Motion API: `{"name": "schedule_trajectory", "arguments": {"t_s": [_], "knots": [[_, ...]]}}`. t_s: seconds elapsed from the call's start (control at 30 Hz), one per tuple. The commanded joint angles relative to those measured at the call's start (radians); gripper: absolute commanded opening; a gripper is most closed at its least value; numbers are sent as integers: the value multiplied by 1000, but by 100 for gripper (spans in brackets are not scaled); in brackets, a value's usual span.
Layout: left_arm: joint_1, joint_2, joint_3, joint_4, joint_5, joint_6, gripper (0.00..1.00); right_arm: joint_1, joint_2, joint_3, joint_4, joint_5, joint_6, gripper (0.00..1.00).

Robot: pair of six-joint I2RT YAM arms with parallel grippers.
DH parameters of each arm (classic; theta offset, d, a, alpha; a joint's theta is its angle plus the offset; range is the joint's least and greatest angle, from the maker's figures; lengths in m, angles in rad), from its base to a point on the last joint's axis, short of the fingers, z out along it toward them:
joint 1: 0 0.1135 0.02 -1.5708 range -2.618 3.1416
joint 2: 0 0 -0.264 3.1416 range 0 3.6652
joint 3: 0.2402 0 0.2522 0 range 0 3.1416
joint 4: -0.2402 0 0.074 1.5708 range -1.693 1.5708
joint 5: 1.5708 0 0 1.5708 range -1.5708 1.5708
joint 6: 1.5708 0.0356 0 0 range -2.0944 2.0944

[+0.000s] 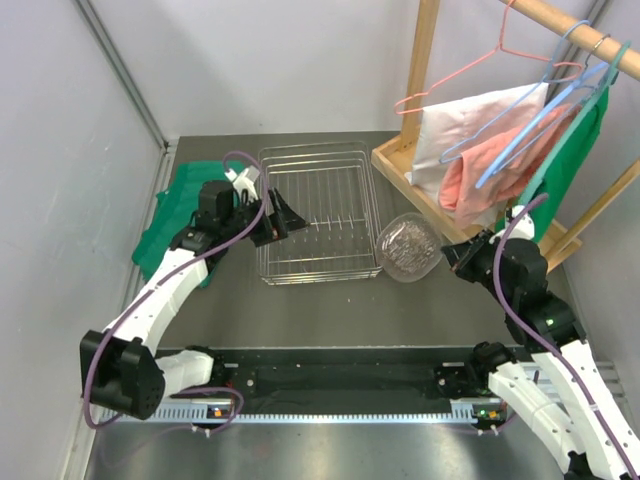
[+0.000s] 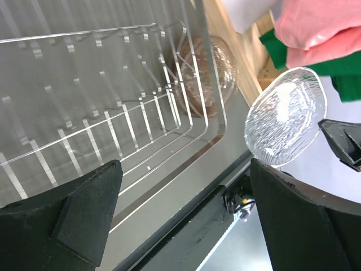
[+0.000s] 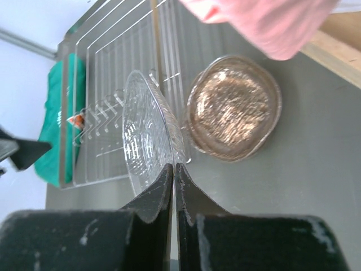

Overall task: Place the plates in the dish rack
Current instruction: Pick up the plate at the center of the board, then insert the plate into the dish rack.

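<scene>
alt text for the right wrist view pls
The right hand grips a clear textured glass plate by its edge, holding it on edge above the grey table. Beyond it a brown-tinted plate lies flat on the table beside the wire dish rack, with a green cloth past the rack and pink fabric at the top.

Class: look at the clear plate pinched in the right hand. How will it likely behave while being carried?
The clear plate is probably rigid: it stands on edge without sagging. Held only at its rim by the right hand, it may pivot or slip. Likely fragile against the dish rack wires.
</scene>
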Motion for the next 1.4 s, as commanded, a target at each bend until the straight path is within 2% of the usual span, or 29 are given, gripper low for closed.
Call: {"name": "schedule_trajectory", "arguments": {"t_s": [0.0,0.4,0.6,0.73,0.77,0.8,0.83,0.93,1.07,1.2,1.23,1.3,1.33,1.37], "knots": [[-57,33,4,173,-2,-68,99,11,-8,28,93,-100,8,0],[-189,150,-4,375,-20,-141,99,11,14,20,174,-254,44,0],[-270,205,0,483,7,-197,99,11,31,-8,216,-272,61,0],[-329,310,13,552,61,-233,99,11,61,-24,242,-275,66,0],[-345,334,19,554,69,-235,92,11,72,-32,244,-275,61,0],[-349,345,43,525,67,-232,91,11,92,-37,241,-268,60,0],[-349,339,48,467,34,-205,91,11,100,-40,233,-256,52,0],[-352,297,46,436,0,-159,96,11,120,-43,185,-214,32,0],[-353,303,82,362,29,-131,96,11,107,-60,127,-179,18,0],[-356,299,63,362,37,-132,95,9,94,-46,-49,-33,-15,0],[-356,291,59,360,35,-131,95,9,94,-40,-119,25,-28,2],[-356,286,54,350,29,-125,95,9,109,-29,-187,70,-32,24],[-356,283,56,344,29,-123,95,5,118,-22,-274,118,-19,31],[-358,282,57,339,31,-120,95,-3,126,-17,-305,140,-6,44]]}}
